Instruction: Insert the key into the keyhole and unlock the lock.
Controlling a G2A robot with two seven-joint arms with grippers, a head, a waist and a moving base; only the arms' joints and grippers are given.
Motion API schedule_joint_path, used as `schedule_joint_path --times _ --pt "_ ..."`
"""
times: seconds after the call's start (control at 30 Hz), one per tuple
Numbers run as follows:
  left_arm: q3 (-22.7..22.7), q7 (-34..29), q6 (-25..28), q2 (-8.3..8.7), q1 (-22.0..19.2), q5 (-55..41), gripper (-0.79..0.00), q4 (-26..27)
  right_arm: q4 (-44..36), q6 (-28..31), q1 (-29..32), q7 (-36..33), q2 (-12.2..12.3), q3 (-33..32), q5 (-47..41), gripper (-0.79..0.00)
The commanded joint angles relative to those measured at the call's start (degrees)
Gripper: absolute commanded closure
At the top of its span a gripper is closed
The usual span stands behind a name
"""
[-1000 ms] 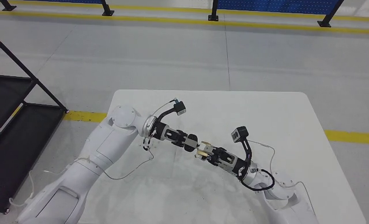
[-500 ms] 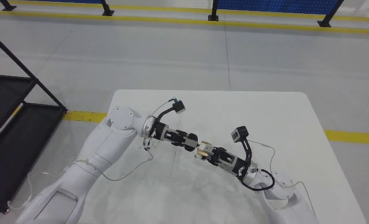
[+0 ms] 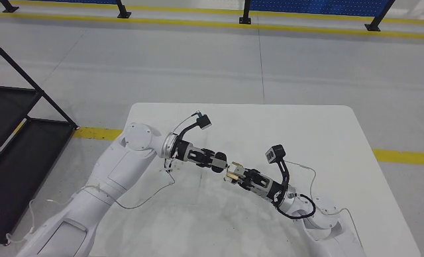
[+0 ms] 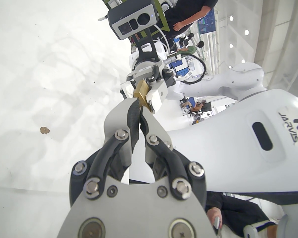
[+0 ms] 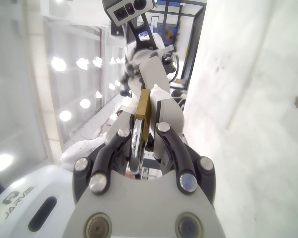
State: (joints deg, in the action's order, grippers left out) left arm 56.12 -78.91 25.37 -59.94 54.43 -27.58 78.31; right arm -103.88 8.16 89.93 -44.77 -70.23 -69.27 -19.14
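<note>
The right gripper (image 5: pixel 143 92) is clamped on the single brass lock (image 5: pixel 142 105). Its fingers (image 5: pixel 167 111) press the two flat sides of the body, and the silver shackle (image 5: pixel 136 134) lies back between them towards the wrist. The lock is held in the air above the white table (image 3: pixel 318 131), roughly over its middle, with its free end pointing at the other arm. The left gripper (image 4: pixel 139 106) meets that free end head-on. Its two black pads (image 4: pixel 132 117) are drawn narrow with only a thin slit between them, and their tips are right against the brass. I cannot tell what, if anything, is pinched in the slit. From above, the two arms form one line across the table and join at the lock. The count is one lock, two grippers, one small brown speck (image 4: pixel 44 130) on the tabletop near the grippers, and one black rack (image 3: pixel 26 134) on the floor beside the table.
</note>
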Motion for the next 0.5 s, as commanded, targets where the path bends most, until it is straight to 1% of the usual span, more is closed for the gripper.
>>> schedule_joint_path --times 0.0,0.3,0.47 --pt "0.04 0.06 0.06 0.04 0.04 -0.08 0.0 -0.02 0.0 0.0 0.0 0.0 0.0 0.0 0.0 0.0" --pt "-0.09 0.55 0.55 0.28 0.27 0.28 0.0 0.75 0.0 0.0 0.0 0.0 0.0 0.0 0.0 0.0" --pt "-0.42 1.65 1.66 0.48 0.38 1.05 0.0 1.71 0.0 0.0 0.0 0.0 0.0 0.0 0.0 0.0"
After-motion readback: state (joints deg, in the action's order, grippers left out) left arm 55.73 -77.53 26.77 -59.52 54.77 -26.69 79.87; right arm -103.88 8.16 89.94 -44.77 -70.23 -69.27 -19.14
